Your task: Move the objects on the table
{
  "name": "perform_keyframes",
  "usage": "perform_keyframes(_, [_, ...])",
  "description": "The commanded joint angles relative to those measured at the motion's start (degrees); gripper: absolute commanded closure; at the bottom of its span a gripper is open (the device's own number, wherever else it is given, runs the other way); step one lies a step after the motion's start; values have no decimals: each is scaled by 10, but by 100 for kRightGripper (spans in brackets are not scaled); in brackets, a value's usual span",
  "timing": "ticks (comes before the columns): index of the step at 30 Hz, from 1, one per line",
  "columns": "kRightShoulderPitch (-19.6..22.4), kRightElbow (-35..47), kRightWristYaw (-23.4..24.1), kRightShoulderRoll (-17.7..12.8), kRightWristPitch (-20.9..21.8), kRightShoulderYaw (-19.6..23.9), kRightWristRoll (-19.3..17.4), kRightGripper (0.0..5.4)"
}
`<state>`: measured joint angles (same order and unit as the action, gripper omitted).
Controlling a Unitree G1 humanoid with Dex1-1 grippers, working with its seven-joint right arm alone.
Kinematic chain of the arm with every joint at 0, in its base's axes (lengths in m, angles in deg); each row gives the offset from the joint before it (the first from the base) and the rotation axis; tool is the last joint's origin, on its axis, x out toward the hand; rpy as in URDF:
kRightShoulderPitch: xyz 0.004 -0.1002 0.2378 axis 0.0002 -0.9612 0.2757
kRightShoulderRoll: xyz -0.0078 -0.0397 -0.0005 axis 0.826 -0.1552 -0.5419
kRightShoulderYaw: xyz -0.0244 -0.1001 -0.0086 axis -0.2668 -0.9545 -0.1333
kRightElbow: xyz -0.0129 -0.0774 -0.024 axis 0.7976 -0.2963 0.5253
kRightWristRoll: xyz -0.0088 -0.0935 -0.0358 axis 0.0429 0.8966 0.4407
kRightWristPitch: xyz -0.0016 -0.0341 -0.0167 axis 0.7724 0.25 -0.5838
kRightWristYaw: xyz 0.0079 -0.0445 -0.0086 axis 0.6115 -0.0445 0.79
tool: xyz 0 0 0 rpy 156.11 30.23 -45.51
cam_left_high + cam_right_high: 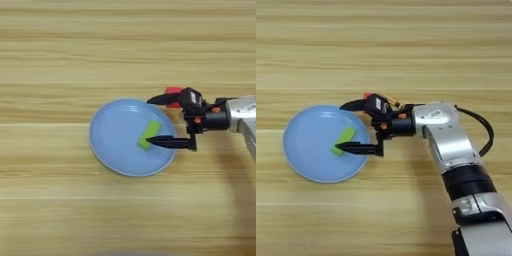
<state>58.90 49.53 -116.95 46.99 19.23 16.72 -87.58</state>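
- Lime-green block (150,134) lies on the light-blue plate (115,137), right of centre
- Right gripper (155,121) over the plate's right rim, fingers spread wide, nothing clamped
- Plate rests on the wooden surface (60,60)

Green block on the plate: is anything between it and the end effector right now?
Nothing visible. The green block lies on the light-blue plate, and the open end effector sits right at it, one black finger beside the block's lower end, the other above the plate's rim.
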Motion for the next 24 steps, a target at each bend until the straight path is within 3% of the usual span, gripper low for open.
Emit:
perform_keyframes(1, [64,-4,1,-11,26,4,3,4])
perform_keyframes(11, [85,-63,-17,-6,94,-32,53,4])
perform_keyframes(18, [119,-144,-1,2,174,-57,112,4])
perform_keyframes(24, [149,-191,16,18,209,-57,127,4])
